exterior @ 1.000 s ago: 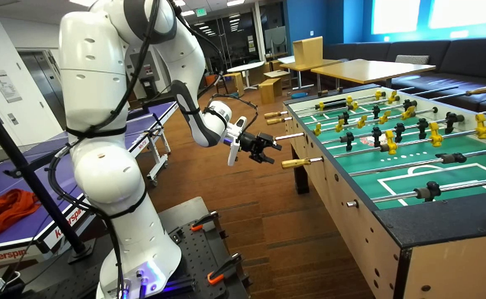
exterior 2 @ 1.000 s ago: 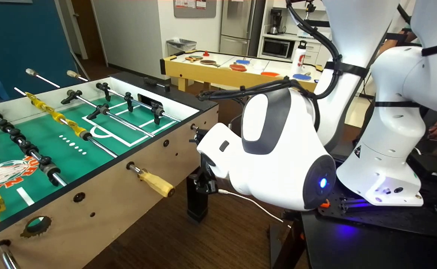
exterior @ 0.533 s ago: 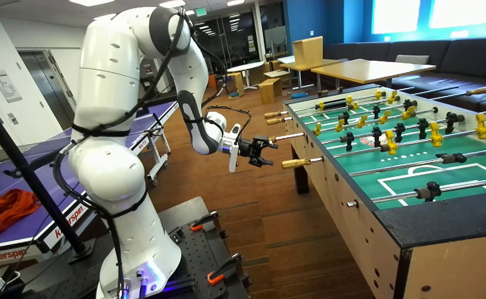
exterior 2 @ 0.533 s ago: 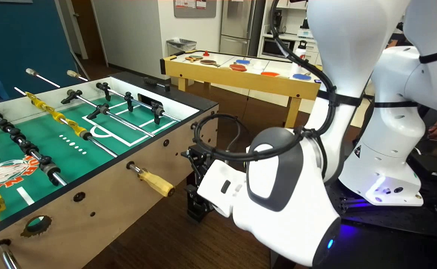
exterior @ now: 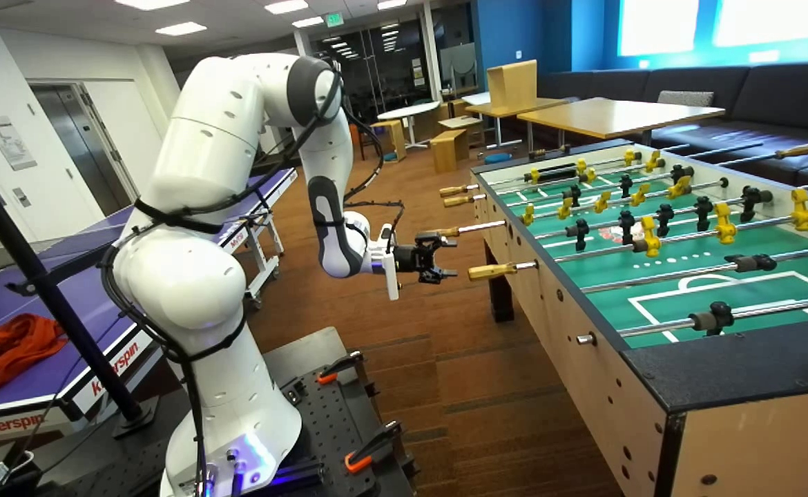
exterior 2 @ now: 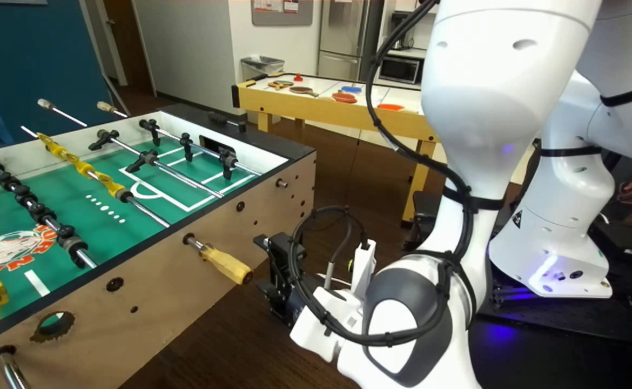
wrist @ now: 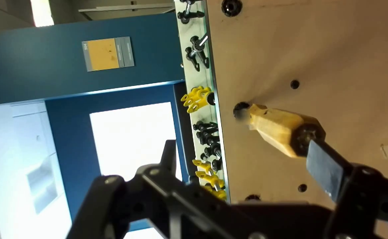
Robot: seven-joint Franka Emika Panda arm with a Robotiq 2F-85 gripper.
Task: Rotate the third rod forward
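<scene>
- The gripper (exterior: 449, 257) is hovering beside the foosball table (exterior: 590, 352), jaws standing wide apart, fingertips aiming at the table's side.
- Counting from the near end in an exterior view, the third rod (exterior: 686, 237) is crossing the table, yellow figures (exterior: 724, 224) riding along it.
- And the rod's wooden handle (exterior: 492, 271) is poking out of the table's side, sitting just beyond those fingertips, a slim gap showing in both exterior views!
- From the wrist, that handle is lying off to one side, its end lining up with one finger's grey pad (wrist: 325, 169).
- A farther handle (exterior: 445, 232) is peeking out just above and behind the upper finger.
- The white arm (exterior: 197, 159) is arching over from the left, its wrist pointing right at the rods.
- Over on the left, an orange cloth (exterior: 10, 355) is lying on a purple table-tennis table (exterior: 100, 290).
- Far across the room, red and blue paddles (exterior 2: 344, 98) are resting on a wooden-sided game table (exterior 2: 294, 108).
</scene>
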